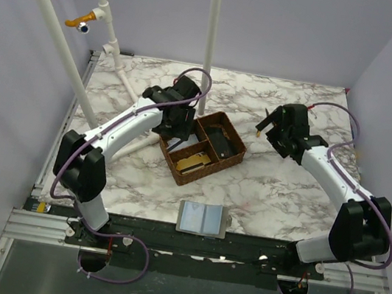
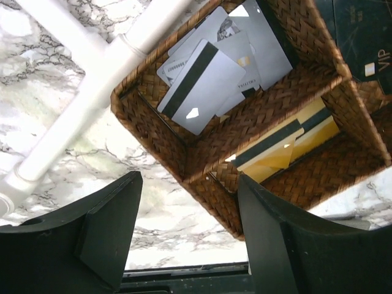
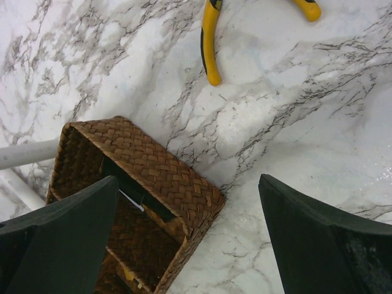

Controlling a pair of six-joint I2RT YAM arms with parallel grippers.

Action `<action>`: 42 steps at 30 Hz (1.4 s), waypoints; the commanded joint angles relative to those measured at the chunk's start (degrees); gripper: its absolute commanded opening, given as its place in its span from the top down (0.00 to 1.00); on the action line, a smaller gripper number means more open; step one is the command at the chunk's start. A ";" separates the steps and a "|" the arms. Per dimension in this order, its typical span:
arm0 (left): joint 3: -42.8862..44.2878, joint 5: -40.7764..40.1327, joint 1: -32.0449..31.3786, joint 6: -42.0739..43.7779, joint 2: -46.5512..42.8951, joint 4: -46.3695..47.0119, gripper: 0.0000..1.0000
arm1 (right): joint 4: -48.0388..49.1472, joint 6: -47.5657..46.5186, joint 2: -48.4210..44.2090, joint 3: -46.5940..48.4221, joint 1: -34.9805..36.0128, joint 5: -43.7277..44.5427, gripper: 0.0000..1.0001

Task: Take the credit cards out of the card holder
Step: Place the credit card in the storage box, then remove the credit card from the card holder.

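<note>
The grey card holder [image 1: 202, 219] lies open and flat near the table's front edge, its pale blue-grey inside up; I cannot tell if cards remain in it. Several whitish-grey credit cards [image 2: 208, 67] lie stacked in one compartment of the brown woven tray [image 1: 218, 158]. My left gripper [image 1: 175, 130] hovers over the tray's left end, open and empty; in the left wrist view [image 2: 190, 233] its jaws stand wide apart above the tray's corner. My right gripper [image 1: 265, 126] is open and empty, raised right of the tray, also seen in the right wrist view [image 3: 190, 226].
The tray [image 2: 257, 116] also holds yellow cards [image 2: 275, 153] and a black card [image 2: 361, 37] in its other compartments. Yellow-handled pliers [image 3: 211, 37] lie on the marble beyond the tray [image 3: 153, 171]. White pipes [image 1: 58, 28] stand at the back left, one beside the tray [image 2: 92, 92].
</note>
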 commanded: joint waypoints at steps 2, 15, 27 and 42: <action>-4.11 2.95 -0.67 -1.35 -6.62 1.54 0.33 | -7.18 -2.10 2.97 4.81 -0.10 -4.56 0.00; -20.34 8.83 -6.96 -7.07 -22.77 8.79 0.31 | -11.04 1.92 -7.31 -0.45 17.73 -0.07 0.00; -47.23 16.10 -14.62 -16.91 -35.94 29.26 0.30 | -6.32 12.54 -19.24 -14.73 41.47 9.26 0.00; -58.04 12.16 -17.34 -27.22 -44.11 31.93 0.36 | -9.03 22.08 -1.42 -9.59 60.25 14.00 0.16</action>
